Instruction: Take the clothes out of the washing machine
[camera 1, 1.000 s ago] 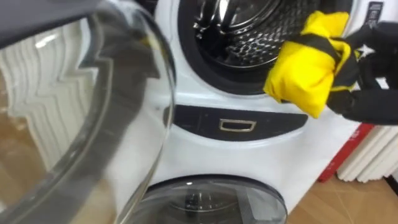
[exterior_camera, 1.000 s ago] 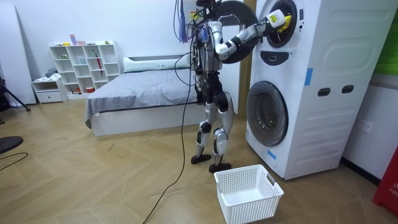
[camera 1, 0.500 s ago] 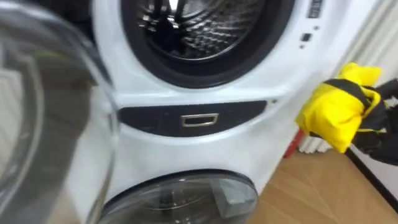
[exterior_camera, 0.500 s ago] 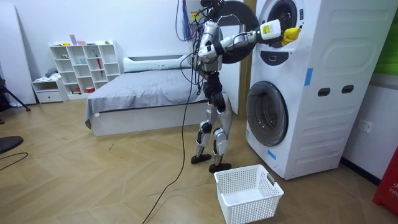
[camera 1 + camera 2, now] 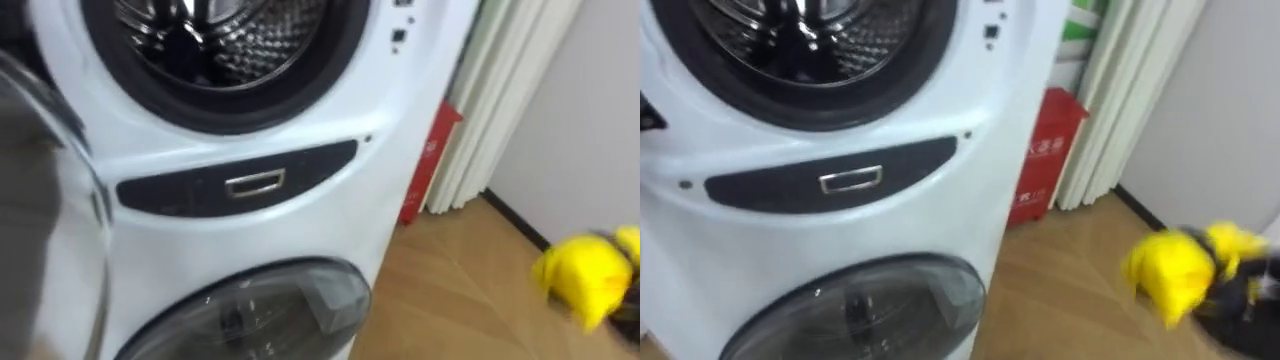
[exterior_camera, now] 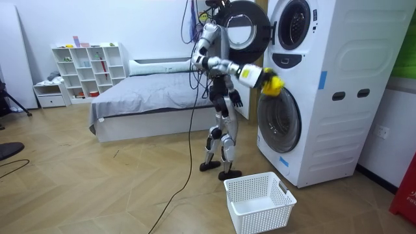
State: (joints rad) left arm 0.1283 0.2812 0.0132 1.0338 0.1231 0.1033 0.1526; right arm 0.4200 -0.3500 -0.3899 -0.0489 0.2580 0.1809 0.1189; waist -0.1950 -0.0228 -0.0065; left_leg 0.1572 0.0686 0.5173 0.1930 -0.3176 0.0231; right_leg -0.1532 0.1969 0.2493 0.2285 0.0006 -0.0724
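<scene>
**Yellow cloth out of the drum, held in the right hand**

Left eye view: the washing machine stands from 9 to 12 o'clock, white, with 2 round openings stacked; the upper drum gapes at 11 o'clock, its metal wall showing; a dark panel with a small handle runs below it; the lower door sits shut at 7 o'clock; the glass of the open door blurs in at 9 o'clock; a red object stands against the machine's side at 2 o'clock; the yellow cloth hangs at 4 o'clock, over the wooden floor and well apart from the drum.

Right eye view: the cloth lies bunched at 4 o'clock; the right hand shows dark just beside it at 5 o'clock, fingers curled round the bundle, though blurred.

Room view: the robot stands upright facing the 2 stacked machines, at 12 o'clock of the view; its right arm reaches out toward the room view's right, the cloth in the hand in front of the machine between the 2 openings, touching neither; the left hand hangs by the hip, and I cannot tell its state; a white basket sits on the floor at 5 o'clock, near the robot's feet and below the cloth's side; a bed and a white shelf stand behind, at 10 o'clock.
</scene>
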